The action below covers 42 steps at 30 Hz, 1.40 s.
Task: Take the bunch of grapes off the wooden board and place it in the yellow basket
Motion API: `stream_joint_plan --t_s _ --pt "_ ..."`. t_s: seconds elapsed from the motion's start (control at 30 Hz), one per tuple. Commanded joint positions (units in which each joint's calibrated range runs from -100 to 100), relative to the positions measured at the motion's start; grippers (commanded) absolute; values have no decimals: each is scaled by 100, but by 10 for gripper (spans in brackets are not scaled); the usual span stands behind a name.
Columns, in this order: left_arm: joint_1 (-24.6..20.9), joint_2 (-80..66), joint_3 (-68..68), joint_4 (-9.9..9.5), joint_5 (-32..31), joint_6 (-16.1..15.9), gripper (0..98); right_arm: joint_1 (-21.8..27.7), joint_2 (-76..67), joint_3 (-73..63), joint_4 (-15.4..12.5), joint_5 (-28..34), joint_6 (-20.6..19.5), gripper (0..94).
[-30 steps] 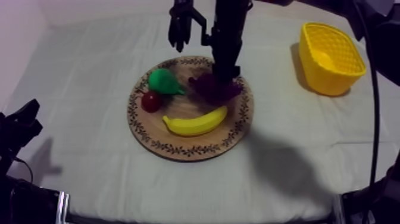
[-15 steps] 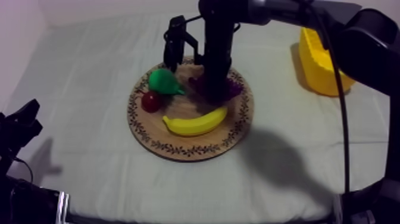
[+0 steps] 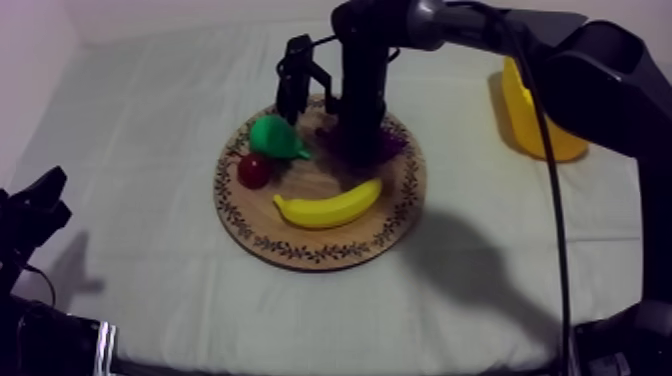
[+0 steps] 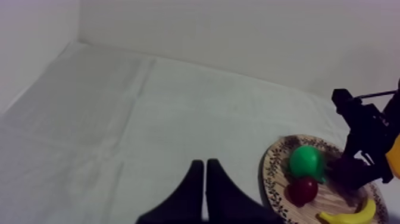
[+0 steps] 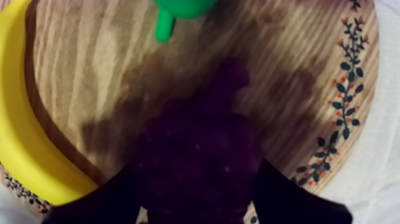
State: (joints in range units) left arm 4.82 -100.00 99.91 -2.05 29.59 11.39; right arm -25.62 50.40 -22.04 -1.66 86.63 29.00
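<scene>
Seen from above, my right end effector (image 3: pixel 358 140) stands over the dark purple bunch of toy grapes (image 3: pixel 386 148) on the round wooden board with a patterned rim (image 3: pixel 300 247), well apart from the yellow plastic basket (image 3: pixel 540 135). In my left wrist view, my left end effector (image 4: pixel 205 190) is pressed together over the bare desk (image 4: pixel 119 119), clear of the work. In my right wrist view, my fingers (image 5: pixel 286 199) are spread on either side of the bunch, placed to pinch it.

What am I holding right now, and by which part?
Cannot be told. The right gripper straddles the broad end of the bunch of grapes, which lies on the wooden board; a closed grip isn't visible. The left gripper holds nothing.
</scene>
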Motion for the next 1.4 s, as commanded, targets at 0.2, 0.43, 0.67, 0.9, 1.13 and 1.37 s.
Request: stream_joint_plan --t_s 0.2,0.43,0.67,0.9,1.13,1.37 --pt "0 0 -2 -2 -1 1 1 -23 -160 57 32 -21 -15 226" --pt "0 0 -2 -2 -1 1 1 -6 -763 180 132 117 -110 210" --pt "0 0 -2 -2 -1 1 1 89 -1369 183 243 321 -198 211" --pt "0 0 -2 -2 -1 1 1 262 -1988 234 349 327 -373 209" --pt "0 0 -2 -2 -1 1 1 460 -2545 312 450 197 -627 208" --pt "0 0 -2 -2 -1 1 1 608 -2965 507 565 -10 -868 204"
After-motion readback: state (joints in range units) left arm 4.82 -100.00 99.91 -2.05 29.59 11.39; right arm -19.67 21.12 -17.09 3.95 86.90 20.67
